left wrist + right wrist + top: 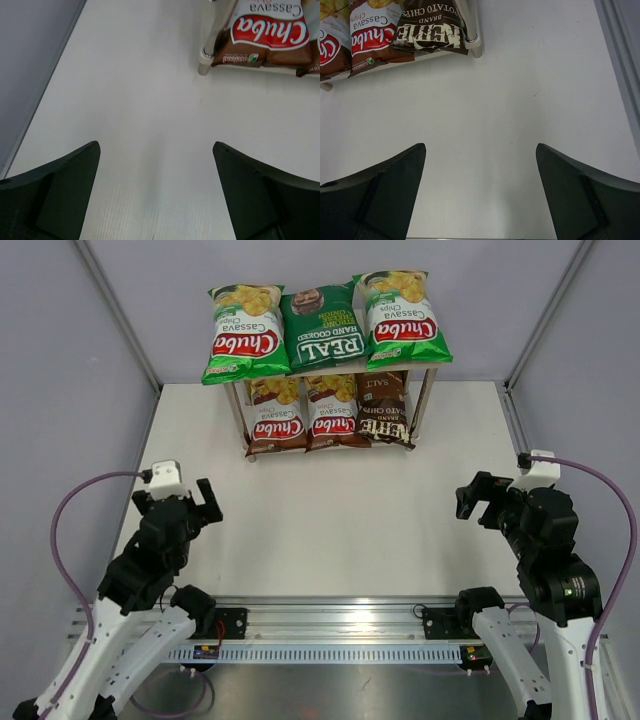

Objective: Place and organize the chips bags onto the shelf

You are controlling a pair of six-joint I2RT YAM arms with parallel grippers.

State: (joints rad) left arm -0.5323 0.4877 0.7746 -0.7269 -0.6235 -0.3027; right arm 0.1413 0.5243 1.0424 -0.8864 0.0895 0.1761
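Nearest to the top camera, two white-and-black arms are rising from their bases. The left arm point(150, 560) and the right arm point(545, 560) are each hovering over the near part of the white table point(330, 520). The left jaws and the right jaws are standing wide apart and gripping nothing; each wrist view is showing bare table between them.

The small two-tier shelf with pale boards and shiny metal legs point(424, 400) is standing at the far middle of the table, well apart from both arms and lying ahead and inward of each. All six glossy chips bags are resting on it, long axes running front to back, printed faces up.

- **Top tier:** the left light-green Chuba bag point(245, 332), the dark-green REAL bag point(320, 328) and the right light-green Chuba bag point(402, 320) are overhanging the front edge.
- **Lower tier:** the left brown Chuba bag point(276, 416), the middle brown Chuba bag point(334, 410) and the dark-brown Kettle bag point(385, 408) are sitting side by side, the Kettle bag lying nearer the right arm.

Nothing is looking left to place; at most the top row may be needing straightening.
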